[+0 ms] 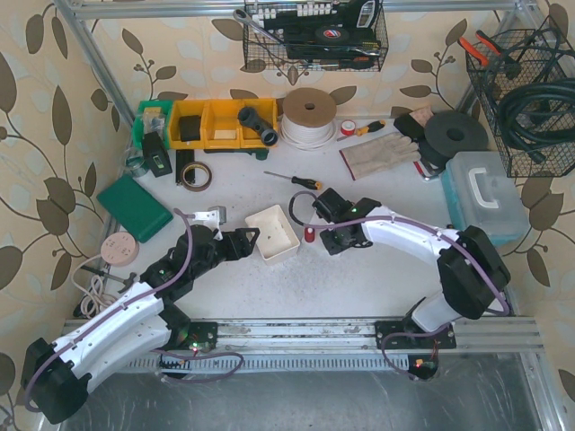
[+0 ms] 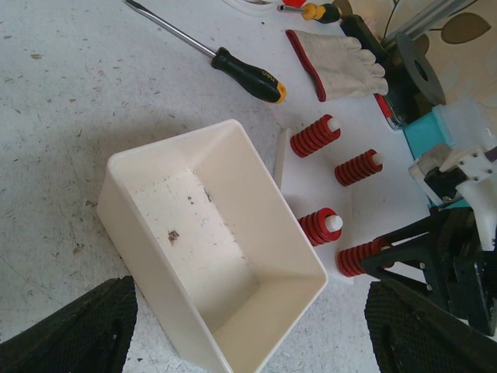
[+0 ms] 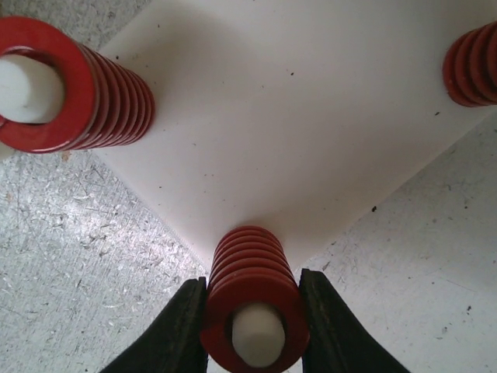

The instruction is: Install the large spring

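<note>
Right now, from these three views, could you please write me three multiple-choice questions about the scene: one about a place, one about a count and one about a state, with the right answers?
1. Where does the white bin lie relative to the white plate?
A. on top of it
B. beside it
C. under it

2. How many red springs stand on the plate?
A. two
B. three
C. four

3. What is the state of the right hand?
A. shut on a red spring
B. open over the bin
C. shut on nothing

Answers:
1 B: the left wrist view shows the bin next to the plate's edge.
2 C: four springs show there.
3 A: its fingers press both sides of the corner spring.
</note>
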